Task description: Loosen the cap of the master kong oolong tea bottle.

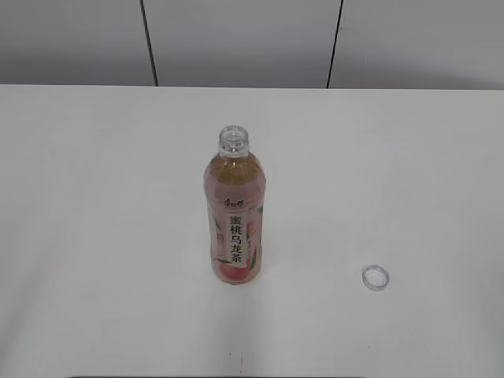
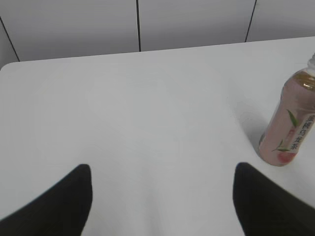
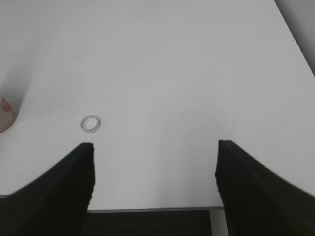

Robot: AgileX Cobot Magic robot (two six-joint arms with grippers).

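Observation:
The master kong oolong tea bottle (image 1: 235, 213) stands upright in the middle of the white table, its clear threaded neck bare. It also shows at the right edge of the left wrist view (image 2: 289, 123) and as a sliver at the left edge of the right wrist view (image 3: 6, 117). The white cap (image 1: 376, 278) lies on the table to the bottle's right, open side up; it also shows in the right wrist view (image 3: 91, 124). My left gripper (image 2: 161, 169) is open and empty, left of the bottle. My right gripper (image 3: 155, 147) is open and empty, near the table's front edge, apart from the cap.
The white table (image 1: 94, 197) runs back to a grey panelled wall (image 1: 236, 39). Its front edge shows in the right wrist view (image 3: 152, 209), and its right edge shows in that view too.

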